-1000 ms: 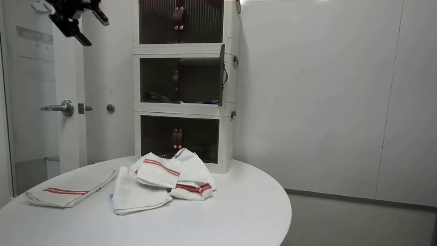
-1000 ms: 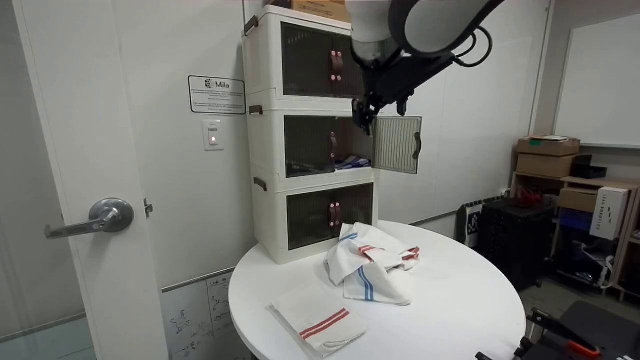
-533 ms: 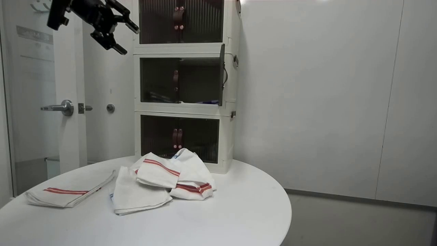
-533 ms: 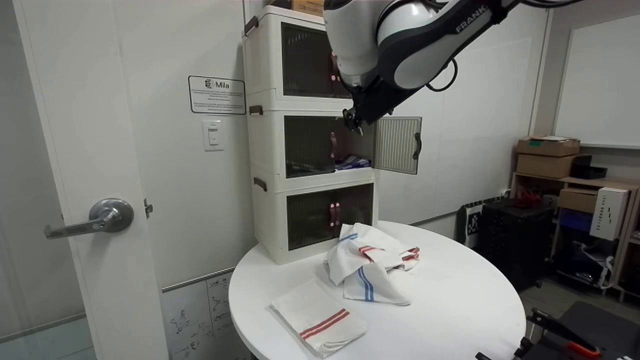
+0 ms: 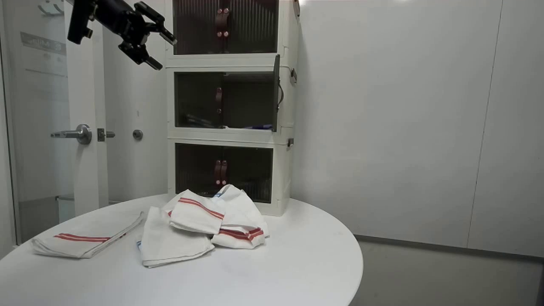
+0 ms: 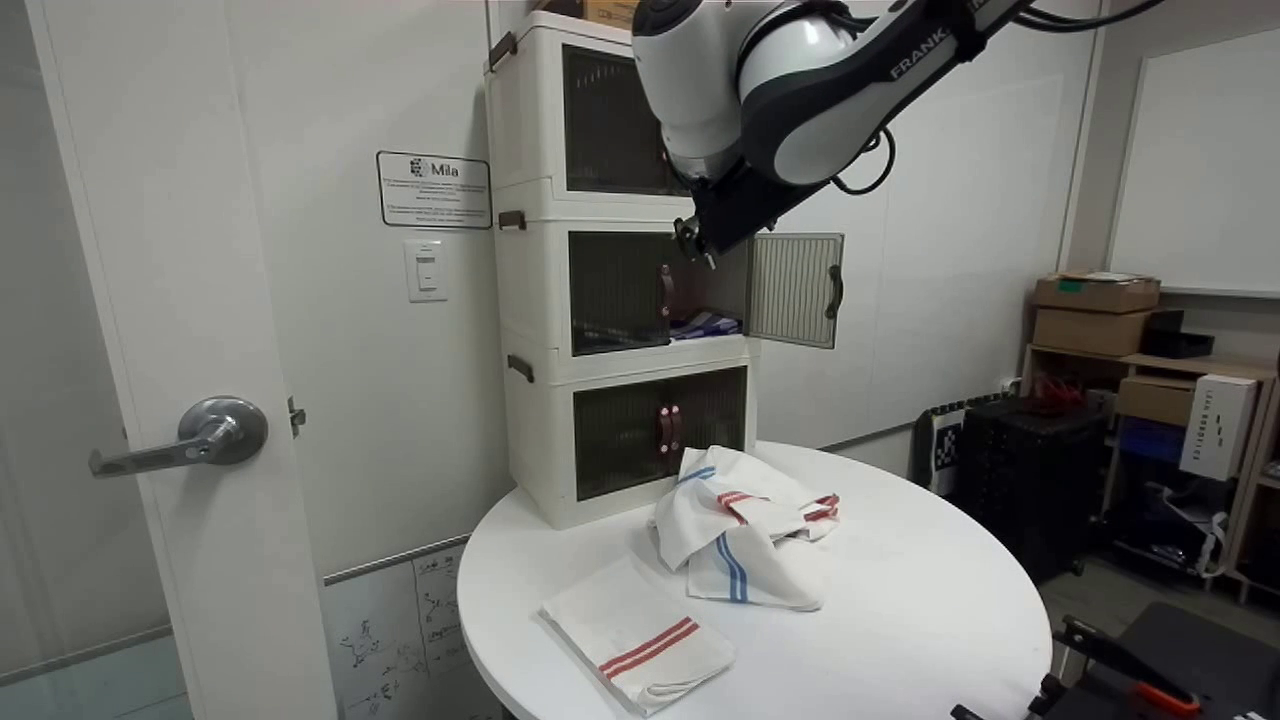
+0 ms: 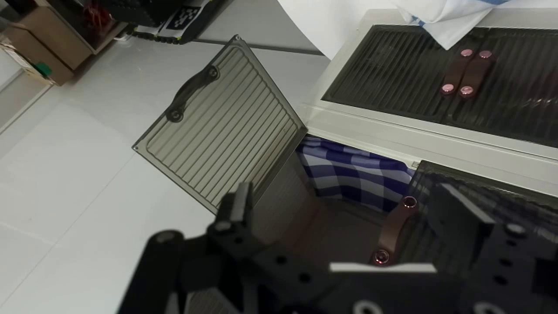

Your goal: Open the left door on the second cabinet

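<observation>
The black hand [image 5: 167, 54] of a Franka Emika Panda arm [image 6: 820, 135] hangs in front of a stack of three white cabinets [image 6: 530, 280], its fingers [image 7: 241, 204] spread wide and its grip empty. In both exterior views the left door [image 5: 197, 100] of the second cabinet [image 5: 225, 134], the middle unit of the stack, sits closed in its frame. Its ribbed twin, the right door [image 6: 795, 290], stands swung outward at the cabinet's right edge. In the wrist view, where the cabinets appear upside down, the left door's brown strap handle [image 7: 394, 229] shows in the gap between the fingers, beyond them; the distance to it cannot be told. A blue-and-white checked cloth [image 7: 357, 172] lies on the floor of the second cabinet, visible through the open right side. Below, the bottom cabinet [image 6: 538, 440], both doors closed, stands on a round white table [image 6: 920, 600], a rumpled heap of striped towels [image 6: 765, 545] in front of it and a folded red-striped towel [image 6: 635, 625] near the heap. A sign reading "Mila" [image 6: 434, 190] is fixed to the wall [image 6: 380, 370] beside the stack.
</observation>
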Controlling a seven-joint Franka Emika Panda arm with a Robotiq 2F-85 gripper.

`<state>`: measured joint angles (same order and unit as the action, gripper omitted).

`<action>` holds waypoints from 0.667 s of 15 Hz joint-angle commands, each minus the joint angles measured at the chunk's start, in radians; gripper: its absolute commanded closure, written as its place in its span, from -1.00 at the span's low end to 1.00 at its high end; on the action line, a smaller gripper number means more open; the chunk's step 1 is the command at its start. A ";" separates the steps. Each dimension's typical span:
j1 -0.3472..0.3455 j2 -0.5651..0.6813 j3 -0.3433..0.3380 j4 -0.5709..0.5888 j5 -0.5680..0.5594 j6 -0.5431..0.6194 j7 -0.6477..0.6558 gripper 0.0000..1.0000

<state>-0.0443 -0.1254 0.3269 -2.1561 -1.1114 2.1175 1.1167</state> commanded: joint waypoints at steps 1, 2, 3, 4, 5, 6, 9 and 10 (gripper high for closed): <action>0.066 0.003 -0.062 0.003 -0.005 -0.009 0.001 -1.00; 0.066 0.003 -0.062 0.003 -0.005 -0.009 0.001 -1.00; 0.066 0.003 -0.062 0.003 -0.005 -0.009 0.001 -1.00; 0.066 0.003 -0.062 0.003 -0.005 -0.009 0.001 -1.00; 0.066 0.003 -0.062 0.003 -0.005 -0.009 0.001 -1.00; 0.066 0.003 -0.062 0.003 -0.005 -0.009 0.001 -1.00; 0.066 0.003 -0.062 0.003 -0.005 -0.009 0.001 -1.00; 0.075 0.005 -0.068 0.000 -0.002 -0.005 0.000 -1.00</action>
<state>-0.0323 -0.1253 0.3148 -2.1567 -1.1115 2.1172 1.1167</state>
